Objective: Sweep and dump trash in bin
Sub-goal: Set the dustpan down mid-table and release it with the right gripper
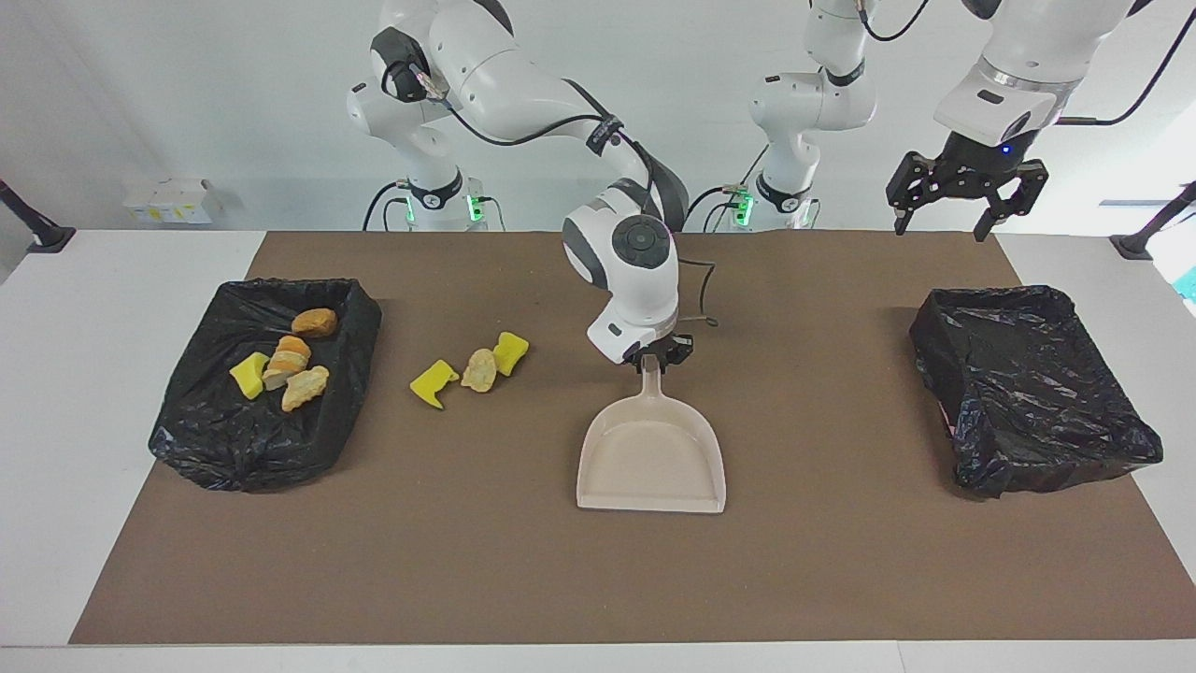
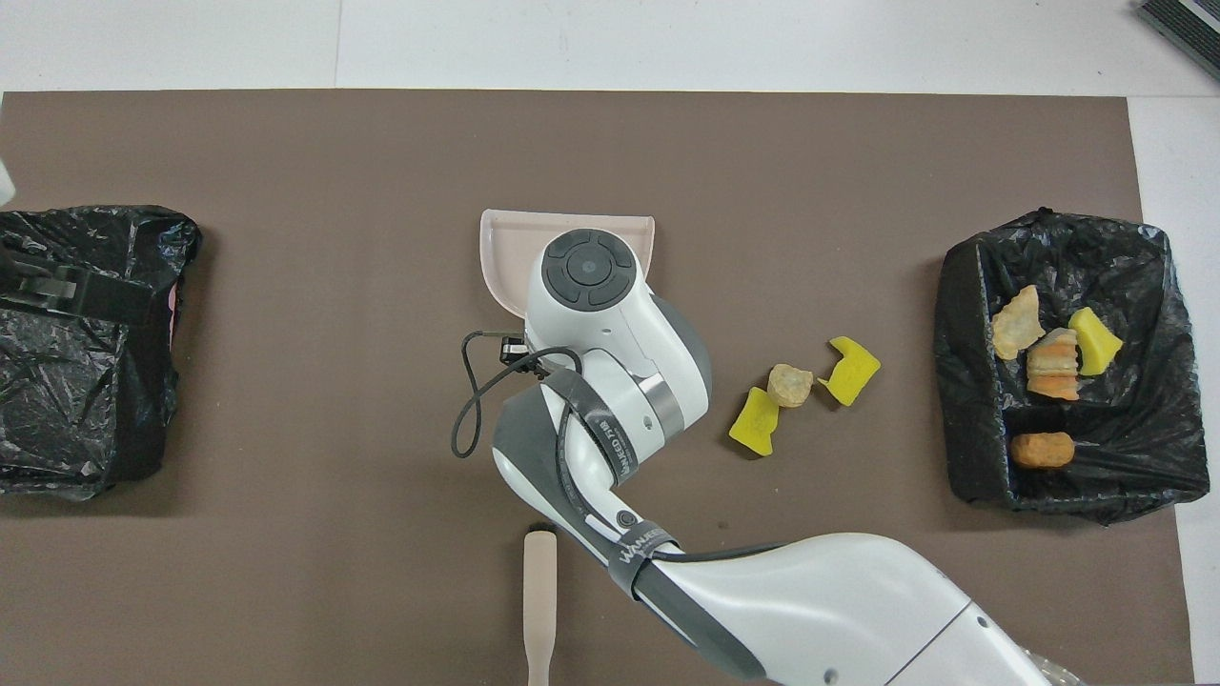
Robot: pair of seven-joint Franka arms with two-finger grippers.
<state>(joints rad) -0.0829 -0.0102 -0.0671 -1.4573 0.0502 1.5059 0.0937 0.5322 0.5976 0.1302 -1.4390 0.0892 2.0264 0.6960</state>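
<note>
The beige dustpan lies flat mid-mat, its mouth pointing away from the robots. My right gripper sits low at the tip of its handle; in the overhead view the wrist hides it. Three trash pieces lie on the mat toward the right arm's end: a yellow chunk, a tan lump and another yellow chunk. The bin at that end holds several more pieces. My left gripper waits open, raised over the left arm's end.
A second black-lined bin stands at the left arm's end of the mat, with nothing showing in it. The beige brush lies on the mat nearer to the robots than the dustpan; the right arm hides it in the facing view.
</note>
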